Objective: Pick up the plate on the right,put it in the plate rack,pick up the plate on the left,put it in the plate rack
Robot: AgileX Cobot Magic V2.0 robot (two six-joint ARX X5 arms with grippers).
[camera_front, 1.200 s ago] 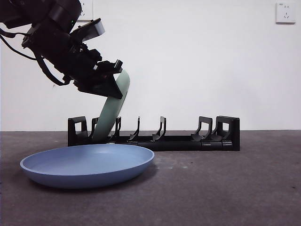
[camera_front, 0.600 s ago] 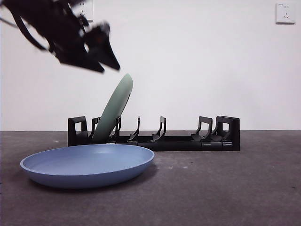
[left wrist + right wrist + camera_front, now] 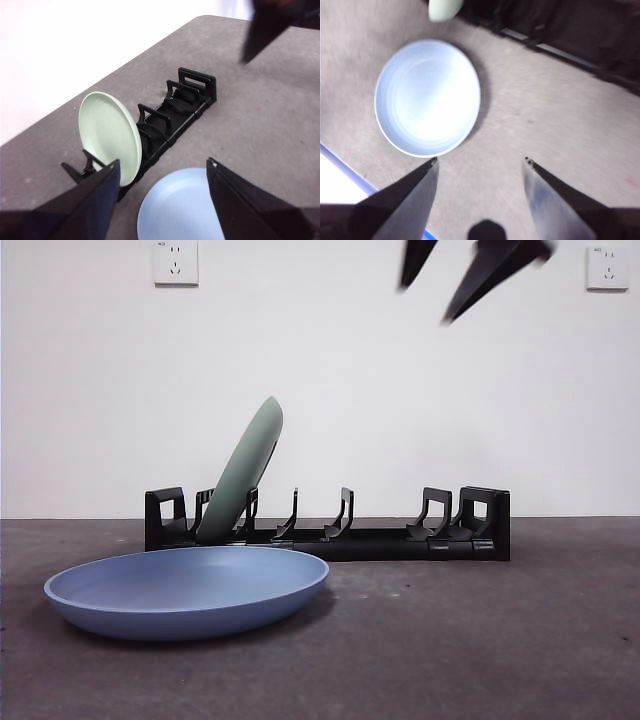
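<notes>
A pale green plate [image 3: 245, 475] stands leaning in the left end slots of the black plate rack [image 3: 400, 540], free of any gripper. In front of the rack, at the left, a blue plate [image 3: 185, 590] lies flat on the table. My right gripper [image 3: 430, 302] hangs open at the top right of the front view, blurred. The right wrist view looks down past its open jaws [image 3: 480, 160] onto the blue plate [image 3: 427, 97]. High above, my left gripper [image 3: 163, 161] is open and empty, looking down at the green plate [image 3: 107, 135], the rack [image 3: 185, 95] and the blue plate [image 3: 180, 210].
The dark grey table runs to a white wall just behind the rack, with wall sockets [image 3: 175, 262] high up. Near the blue plate is the table's edge [image 3: 350, 175]. The rack's middle and right slots hold nothing.
The arm that had let go of the green plate has lifted away out of the front view. Another gripper has come in at the top right. The green plate stays leaning in the rack.
</notes>
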